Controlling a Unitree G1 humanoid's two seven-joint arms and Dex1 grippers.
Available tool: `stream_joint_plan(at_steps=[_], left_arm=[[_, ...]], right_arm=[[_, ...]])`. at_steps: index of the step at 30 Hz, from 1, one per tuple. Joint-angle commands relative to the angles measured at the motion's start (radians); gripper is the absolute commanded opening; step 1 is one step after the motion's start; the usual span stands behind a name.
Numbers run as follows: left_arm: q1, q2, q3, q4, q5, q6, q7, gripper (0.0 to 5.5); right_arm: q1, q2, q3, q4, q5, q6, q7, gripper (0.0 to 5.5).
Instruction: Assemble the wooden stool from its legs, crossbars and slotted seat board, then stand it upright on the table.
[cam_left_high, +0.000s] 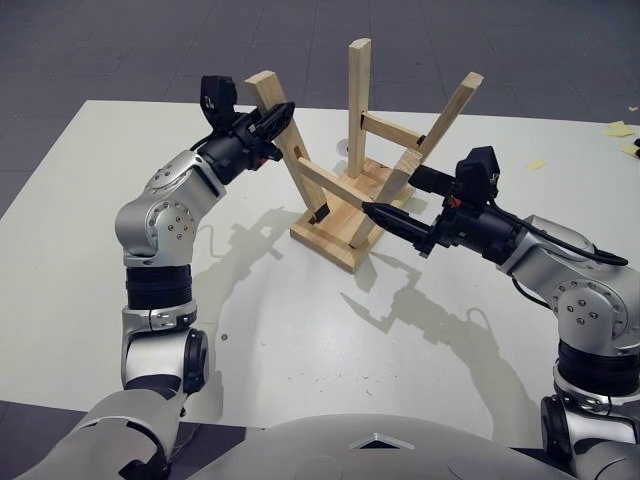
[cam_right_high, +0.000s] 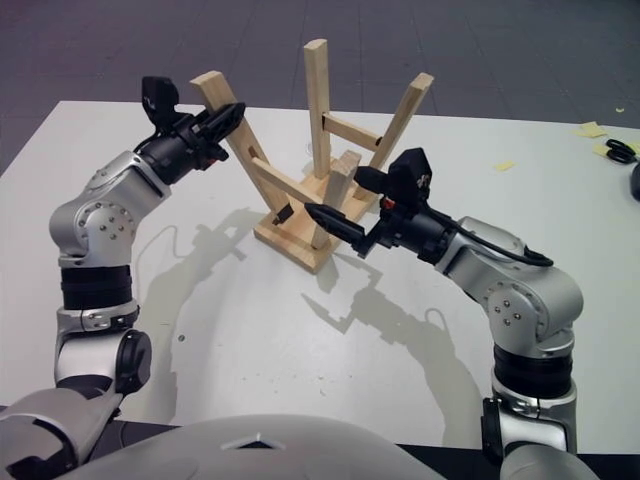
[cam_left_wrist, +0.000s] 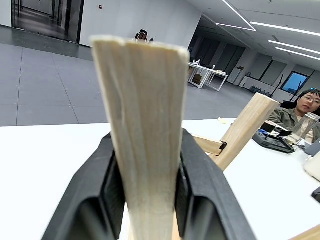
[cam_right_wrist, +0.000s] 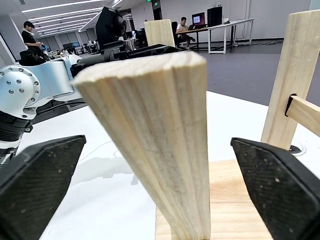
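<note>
Right jaws gape around front leg; left jaws clamp outer leg.

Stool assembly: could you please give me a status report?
Left gripper shut on left leg. Right gripper open around near leg. Stool inverted on table.

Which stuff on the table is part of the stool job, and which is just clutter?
Job:
- upturned stool: seat board, legs, crossbars
- left pincer, clamped on a leg
- right pincer, open around another

Lying about:
- yellow paper scraps
- small dark item near the table's right edge, unidentifiable
</note>
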Motion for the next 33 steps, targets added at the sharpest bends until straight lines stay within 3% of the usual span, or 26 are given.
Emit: stream_joint_plan(at_steps=[1, 10, 16, 27, 33], left_arm=[[0.013, 0.035, 0.027, -0.079, -0.018, 0.045, 0.007, 1.05], [0.025, 0.013, 0.01, -0.156, -0.029, 0.098, 0.034, 1.05], [0.022, 0.023, 0.019, -0.155, -0.016, 0.092, 0.047, 1.05], [0.068, 0.062, -0.013, -0.234, 0.001, 0.123, 0.046, 1.05], [0.063, 0.038, 0.069, -0.28, -0.082, 0.183, 0.095, 1.05]], right_arm=[[-0.006, -0.002, -0.012, 0.003, 0.024, -0.003, 0.005, 4.94], [-0.065, -0.04, 0.014, 0.104, -0.001, -0.016, 0.087, 3.33], [-0.044, -0.036, 0.059, 0.017, -0.042, -0.043, 0.069, 2.38], [0.007, -0.032, 0.134, -0.033, -0.156, -0.111, 0.039, 2.13], [0.041, -0.029, 0.143, -0.034, -0.174, -0.127, 0.034, 2.12]])
